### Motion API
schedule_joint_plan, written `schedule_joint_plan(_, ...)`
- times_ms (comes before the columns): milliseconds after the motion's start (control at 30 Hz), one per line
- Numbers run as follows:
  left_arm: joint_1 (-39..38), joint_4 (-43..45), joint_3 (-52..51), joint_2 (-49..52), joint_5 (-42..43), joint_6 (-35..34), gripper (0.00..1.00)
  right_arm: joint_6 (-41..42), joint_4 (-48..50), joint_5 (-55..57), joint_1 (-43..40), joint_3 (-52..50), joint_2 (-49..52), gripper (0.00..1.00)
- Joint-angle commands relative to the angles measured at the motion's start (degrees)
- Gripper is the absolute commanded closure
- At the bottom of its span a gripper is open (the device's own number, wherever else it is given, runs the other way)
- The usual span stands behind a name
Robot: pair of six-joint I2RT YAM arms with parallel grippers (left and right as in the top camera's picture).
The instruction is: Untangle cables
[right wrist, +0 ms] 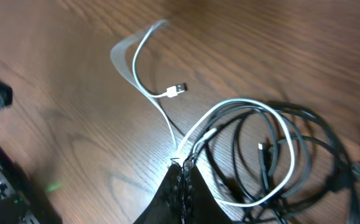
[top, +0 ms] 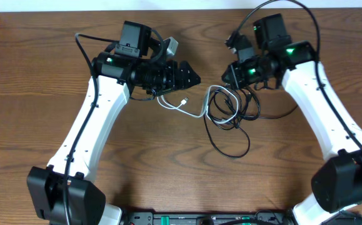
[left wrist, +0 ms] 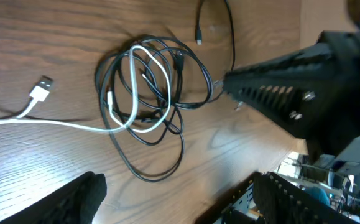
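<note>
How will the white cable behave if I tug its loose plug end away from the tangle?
Probably floppy: the white cable lies in slack curves, so it should trail, not push. Thin, so likely light and easy to drag. Its far part loops through the black cables, where the right gripper is above it, so it may snag.

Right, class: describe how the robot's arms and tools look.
The left arm and right arm have white shells with black joints and bases, thin black wires and green lights. The left tool and right tool are black and tapered.
</note>
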Motion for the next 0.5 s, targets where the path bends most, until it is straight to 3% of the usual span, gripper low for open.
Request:
schedule_joint_plan(0,4.9,-0.2,0.2,0.4,-1.4,0.9,0.18,1.4,1.2,-0.7,2.9,-0.3,1.7,0.99)
schedule_joint_plan(200,17.6,-0.5,0.2,-0.6,-1.4,1.0,0.17,4.4,5.6,-0.3,7.0,-0.3,4.8,0.99)
schedule_joint_plan(267,21.3,-1.0,0.2,-0.6,-1.4,1.4,0.16,5.6,6.6,1.9,8.2,-0.3,5.7,0.94)
schedule_joint_plan(333,24.4,-2.6,0.2,-0.5,-1.4,3.3,0.16,8.4,6.6,6.5,9.4,-0.3,6.6,0.79)
schedule_joint_plan(400,26.0,-4.4,0.2,-0.5,-1.5,5.1,0.16,13.3,5.5,11.2,10.2,-0.3,7.6,0.55)
schedule_joint_plan(433,26.4,-5.1,0.1,-0.5,-1.6,6.0,0.16,15.8,5.0,12.8,10.5,-0.3,8.0,0.47)
schedule_joint_plan(467,26.6,-5.7,0.1,-0.5,-2.2,6.7,0.16,17.9,4.7,13.4,10.7,-0.3,8.4,0.32)
